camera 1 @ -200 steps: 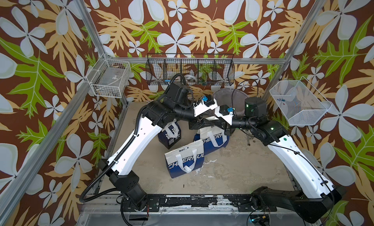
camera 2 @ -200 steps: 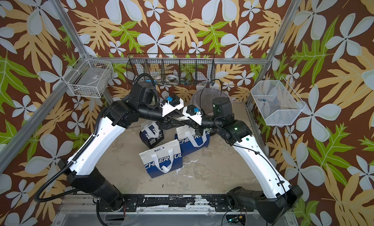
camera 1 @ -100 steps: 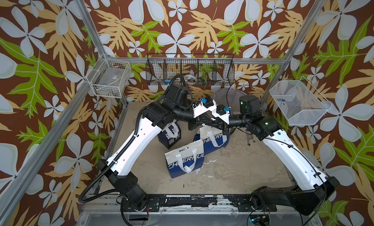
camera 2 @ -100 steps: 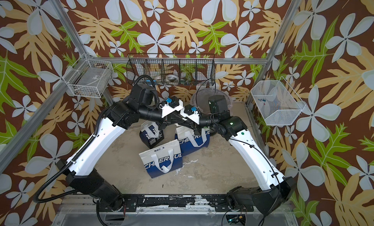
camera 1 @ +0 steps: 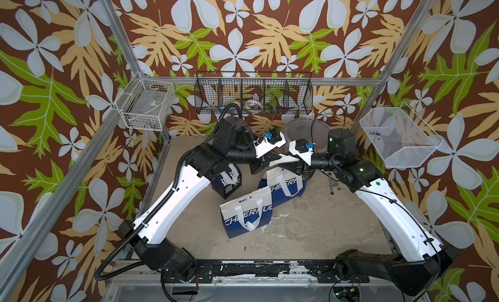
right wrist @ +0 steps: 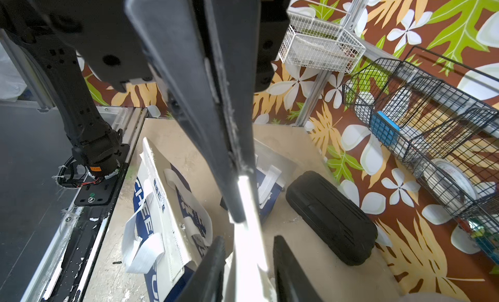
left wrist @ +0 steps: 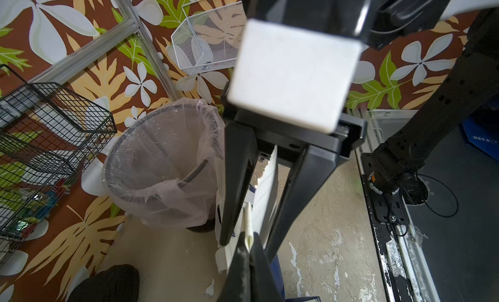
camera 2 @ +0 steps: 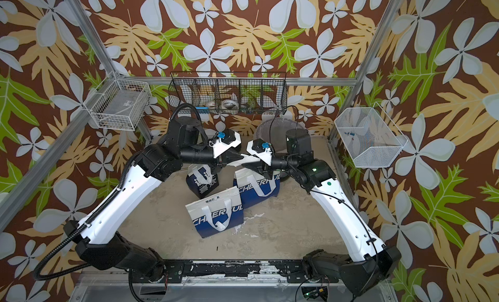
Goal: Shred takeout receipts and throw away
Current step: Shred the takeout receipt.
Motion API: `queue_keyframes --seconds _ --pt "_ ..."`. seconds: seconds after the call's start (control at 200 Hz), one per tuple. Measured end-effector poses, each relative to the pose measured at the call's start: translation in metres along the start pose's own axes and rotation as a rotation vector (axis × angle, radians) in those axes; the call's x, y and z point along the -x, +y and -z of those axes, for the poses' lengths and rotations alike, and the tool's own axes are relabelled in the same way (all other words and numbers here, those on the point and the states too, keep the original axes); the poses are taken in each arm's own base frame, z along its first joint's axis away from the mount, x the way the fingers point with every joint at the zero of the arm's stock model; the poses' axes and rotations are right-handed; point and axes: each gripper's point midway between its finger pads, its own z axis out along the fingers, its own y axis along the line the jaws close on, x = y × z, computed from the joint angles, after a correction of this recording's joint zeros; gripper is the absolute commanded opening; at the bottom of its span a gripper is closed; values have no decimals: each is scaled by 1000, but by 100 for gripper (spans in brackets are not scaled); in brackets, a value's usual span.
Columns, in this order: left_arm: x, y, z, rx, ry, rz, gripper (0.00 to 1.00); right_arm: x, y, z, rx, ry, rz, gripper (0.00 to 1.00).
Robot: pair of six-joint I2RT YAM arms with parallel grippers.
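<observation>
Left tool [left wrist: 247, 244] pinches the receipt [camera 1: 283, 159] in mid-air toward 12 o'clock, above the bags [camera 1: 247, 214]. Right tool [right wrist: 248, 239] straddles it, jaws slightly apart. Clamp just beside the left pinch, then tear. The bin [left wrist: 151, 141] stands at 1 o'clock, with open counter [camera 1: 310, 227] toward 4.

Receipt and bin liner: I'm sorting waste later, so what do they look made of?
Receipt: thin matte white paper, it seems, with a serrated torn edge. Liner: clear plastic film, probably; glossy, crinkled, see-through.
</observation>
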Motion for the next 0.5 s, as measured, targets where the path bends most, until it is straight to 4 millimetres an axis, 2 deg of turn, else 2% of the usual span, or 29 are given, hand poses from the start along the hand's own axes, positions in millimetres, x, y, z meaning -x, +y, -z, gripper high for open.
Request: queue_keyframes --seconds 0.22,0.35,0.375,0.425,0.5 --pt "0 -2 0 -14 -5 14 0 -1 -2 1 6 -10 -20 0" --pt "3 0 -2 -11 -10 19 0 0 -2 2 -4 -9 -15 0" --pt "3 0 -3 -11 -10 22 5 0 -3 2 -8 -7 -13 0" --pt "2 2 -5 -12 -8 38 22 -1 -4 3 -15 -2 -13 0" --pt "2 5 -11 -19 -7 47 25 -2 -4 2 -19 3 -4 0"
